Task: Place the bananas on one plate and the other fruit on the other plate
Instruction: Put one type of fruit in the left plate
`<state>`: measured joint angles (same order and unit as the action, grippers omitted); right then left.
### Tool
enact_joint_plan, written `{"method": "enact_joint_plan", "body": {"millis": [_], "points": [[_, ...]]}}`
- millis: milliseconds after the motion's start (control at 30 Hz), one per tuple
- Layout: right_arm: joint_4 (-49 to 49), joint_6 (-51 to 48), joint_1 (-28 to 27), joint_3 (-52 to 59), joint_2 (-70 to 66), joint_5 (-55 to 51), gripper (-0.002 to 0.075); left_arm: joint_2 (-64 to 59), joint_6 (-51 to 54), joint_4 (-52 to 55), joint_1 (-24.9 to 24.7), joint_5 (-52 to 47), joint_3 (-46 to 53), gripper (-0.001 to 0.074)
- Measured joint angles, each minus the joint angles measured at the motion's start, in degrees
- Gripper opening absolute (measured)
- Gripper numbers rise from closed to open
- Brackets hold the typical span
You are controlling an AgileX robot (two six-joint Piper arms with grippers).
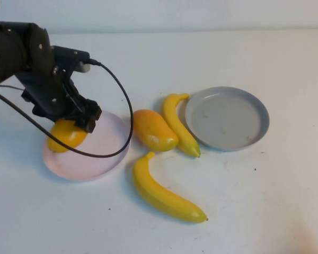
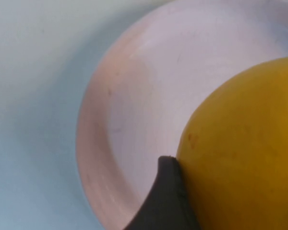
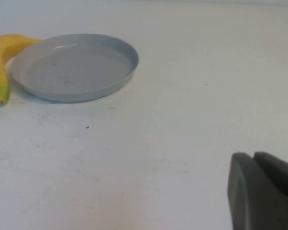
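My left gripper [image 1: 74, 126] is shut on one mango-like fruit [image 1: 66, 135] and holds it over the left part of the pale pink plate [image 1: 103, 159]. In the left wrist view one dark finger [image 2: 169, 196] presses against that fruit [image 2: 245, 153] above the pink plate [image 2: 134, 96]. The second mango-like fruit [image 1: 155, 129] lies on the table right of the pink plate. The smaller banana [image 1: 179, 123] lies between it and the grey-blue plate [image 1: 228, 117]. The bigger banana [image 1: 164, 190] lies in front. My right gripper [image 3: 253, 155] is shut and empty, low over the bare table, out of the high view.
A black cable [image 1: 124, 106] loops from the left arm over the pink plate's right side. In the right wrist view the grey-blue plate [image 3: 74, 67] and a banana [image 3: 2, 62] beside it lie further off. White table all round.
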<state>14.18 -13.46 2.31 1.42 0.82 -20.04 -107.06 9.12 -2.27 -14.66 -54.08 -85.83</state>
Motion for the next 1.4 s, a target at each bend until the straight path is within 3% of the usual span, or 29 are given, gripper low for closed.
{"method": "enact_joint_plan", "body": {"millis": [300,533,733,900,1100,1400], "points": [[0.0,0.0,0.0,0.0,0.0,0.0,-0.0017,-4.2,-0.1,0.5,0.6,-3.6,0.0,0.0515],[0.0,0.0,0.0,0.0,0.0,0.0,-0.0017,-4.5,-2.0,1.4,0.6,-3.1,0.0,0.0657],[0.0,0.0,0.0,0.0,0.0,0.0,-0.0017,-2.4,-6.1,3.6,0.3,-2.7,0.0,0.0668],[0.0,0.0,0.0,0.0,0.0,0.0,-0.0017,1.1,-11.2,2.3,-4.9,0.0,-1.1,0.0668],[0.0,0.0,0.0,0.0,0.0,0.0,-0.0017,-2.4,-18.9,-4.7,-12.5,0.9,-10.0,0.0668],[0.0,0.0,0.0,0.0,0.0,0.0,-0.0017,-14.4,-27.0,-5.1,-14.2,-7.2,-25.5,0.0668]]}}
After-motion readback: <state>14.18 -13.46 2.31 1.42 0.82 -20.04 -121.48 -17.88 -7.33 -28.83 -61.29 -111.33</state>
